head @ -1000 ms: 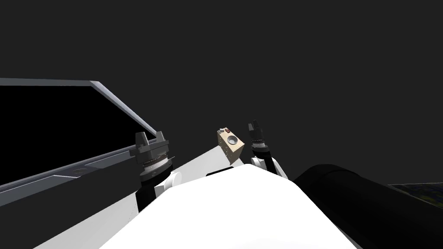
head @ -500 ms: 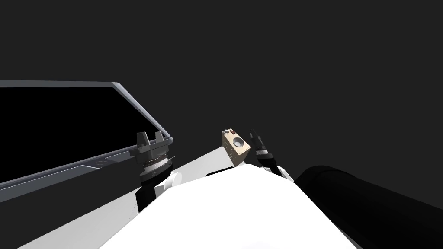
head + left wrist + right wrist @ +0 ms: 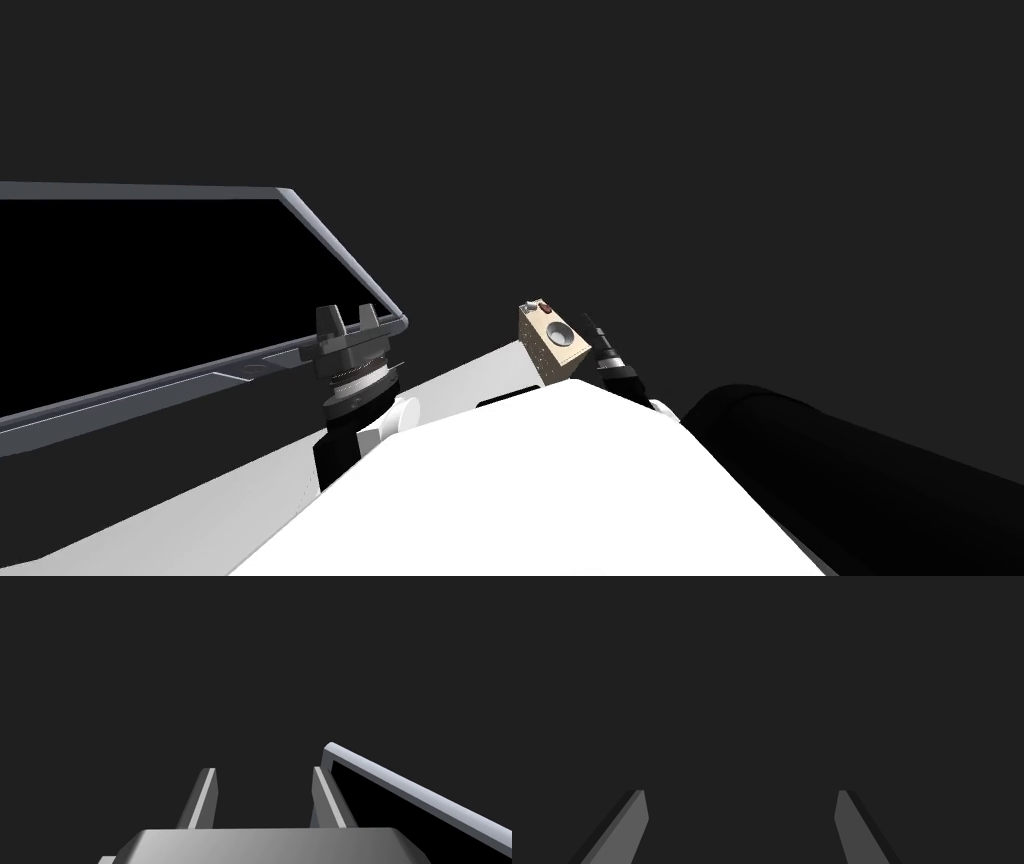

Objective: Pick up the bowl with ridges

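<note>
We can read no text, number, label, brand or sign; the speckled beige block (image 3: 556, 362) and the grey-framed black panel (image 3: 100, 410) bear no legible marks.

On the left claw (image 3: 264, 770) the fingers are smooth, matt light grey with flat facets, and the body below them has a soft satin sheen; no material shows plainly. The right claw (image 3: 741, 792) has fingers of the same smooth finish, duller. The frame (image 3: 400, 786) round the black area is pale grey, smooth and faintly glossy. The tabletop (image 3: 547, 363) is beige, matt and finely speckled. The bowl (image 3: 558, 334) on it looks plain grey and smooth.
</note>
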`<state>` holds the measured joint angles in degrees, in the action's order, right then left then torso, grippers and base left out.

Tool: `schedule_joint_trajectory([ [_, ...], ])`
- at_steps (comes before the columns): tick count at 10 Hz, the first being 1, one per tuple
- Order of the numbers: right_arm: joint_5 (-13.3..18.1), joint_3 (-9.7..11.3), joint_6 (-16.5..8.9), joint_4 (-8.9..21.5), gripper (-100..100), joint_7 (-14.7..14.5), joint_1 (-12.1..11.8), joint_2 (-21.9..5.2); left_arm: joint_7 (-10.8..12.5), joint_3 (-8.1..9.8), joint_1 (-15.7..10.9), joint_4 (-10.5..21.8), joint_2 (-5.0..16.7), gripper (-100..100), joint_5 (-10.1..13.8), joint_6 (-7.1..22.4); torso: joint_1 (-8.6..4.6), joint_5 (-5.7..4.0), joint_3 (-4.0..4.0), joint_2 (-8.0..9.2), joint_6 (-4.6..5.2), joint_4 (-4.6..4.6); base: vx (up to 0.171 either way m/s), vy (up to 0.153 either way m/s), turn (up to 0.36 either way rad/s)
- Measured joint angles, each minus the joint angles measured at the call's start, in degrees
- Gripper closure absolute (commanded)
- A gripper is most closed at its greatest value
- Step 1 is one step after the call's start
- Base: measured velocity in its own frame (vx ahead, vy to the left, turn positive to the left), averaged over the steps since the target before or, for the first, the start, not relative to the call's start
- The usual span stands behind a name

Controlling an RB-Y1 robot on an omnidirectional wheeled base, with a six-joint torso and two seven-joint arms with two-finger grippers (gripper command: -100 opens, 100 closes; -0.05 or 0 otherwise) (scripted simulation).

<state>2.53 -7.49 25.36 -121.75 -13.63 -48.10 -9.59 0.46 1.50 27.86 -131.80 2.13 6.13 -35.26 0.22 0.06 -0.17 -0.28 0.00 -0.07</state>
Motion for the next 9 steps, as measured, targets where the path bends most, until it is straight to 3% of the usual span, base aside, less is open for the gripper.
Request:
schedule_joint_trajectory([
  [1, 0.04, -0.27, 0.01, 2.27, -100, -0.97, -1.15, -0.05, 0.0, 0.0, -0.01, 0.0, 0.0, 0, 0.0, 0.0, 0.01, -0.01, 0.03, 0.04, -0.01, 0.01, 0.051, 0.043, 0.06],
  [2, -0.08, -0.57, -0.42, 2.45, -100, -1.5, -2.29, -0.29, 0.0, 0.0, 0.0, 0.0, 0.0, 0, 0.0, 0.0, -0.03, 0.0, 0.06, 0.11, 0.01, 0.03, 0.061, 0.047, 0.127],
  [4, 0.28, -0.59, -2.68, 2.69, -100, -4.0, -7.33, 0.2, 0.0, 0.0, -0.01, 0.0, 0.0, 0, 0.0, 0.0, 0.06, 0.01, 0.01, 0.0, -0.02, 0.01, 0.095, 0.059, 0.184],
  [6, 0.28, -1.09, -3.44, 5.12, -100, -5.26, -7.43, -0.13, 0.0, 0.0, 0.0, 0.0, 0.0, 0, 0.0, 0.0, -0.07, -0.02, 0.06, 0.11, 0.01, 0.02, 0.054, 0.031, 0.087],
  [9, 0.73, -1.44, -4.69, 8.95, -100, -8.1, -10.34, 0.09, 0.0, 0.0, 0.0, 0.0, 0.0, 0, 0.0, 0.0, -0.01, -0.01, 0.02, 0.03, -0.01, 0.01, 0.092, 0.051, 0.169],
])
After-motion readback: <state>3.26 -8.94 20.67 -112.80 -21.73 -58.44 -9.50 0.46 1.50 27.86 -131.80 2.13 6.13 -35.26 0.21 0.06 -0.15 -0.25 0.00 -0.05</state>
